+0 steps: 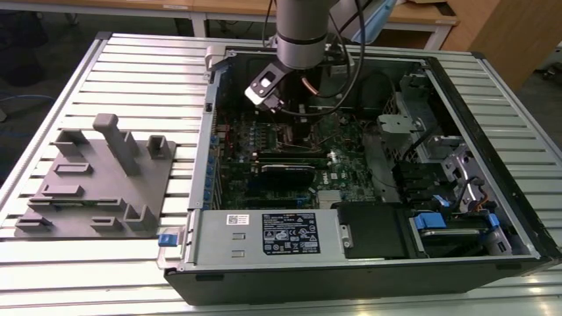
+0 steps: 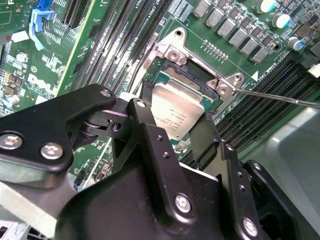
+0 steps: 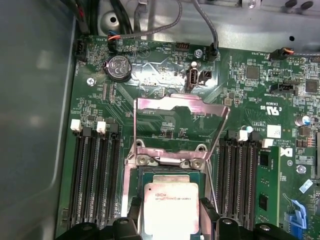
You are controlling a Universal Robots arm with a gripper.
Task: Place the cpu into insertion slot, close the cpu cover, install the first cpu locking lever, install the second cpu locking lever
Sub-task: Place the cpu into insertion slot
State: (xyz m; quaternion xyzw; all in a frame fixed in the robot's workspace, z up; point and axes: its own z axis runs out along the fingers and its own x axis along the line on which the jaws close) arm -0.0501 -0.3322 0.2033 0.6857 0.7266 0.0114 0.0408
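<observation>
In both wrist views the cpu [image 2: 176, 111] [image 3: 171, 207], a flat silver square, sits between my gripper's [image 2: 175, 125] [image 3: 171, 220] two black fingers [image 2: 145, 120], which are shut on its edges. It hangs slightly tilted just over the insertion slot [image 2: 186, 76] [image 3: 150, 172], whose dark pin field shows past the chip's far edge. The cpu cover [image 3: 180, 106], a thin silver frame, stands swung up and open behind the slot. A thin locking lever [image 2: 280, 97] sticks out from the slot's corner. In the exterior view my gripper [image 1: 279, 108] reaches down into the open computer case.
Long black memory slots [image 3: 95, 175] [image 3: 240, 175] flank the socket on both sides. The case's metal wall [image 3: 35, 125] is close by, with cables [image 1: 351, 79] at the back. A grey fixture block [image 1: 97, 178] stands on the table at the exterior view's left.
</observation>
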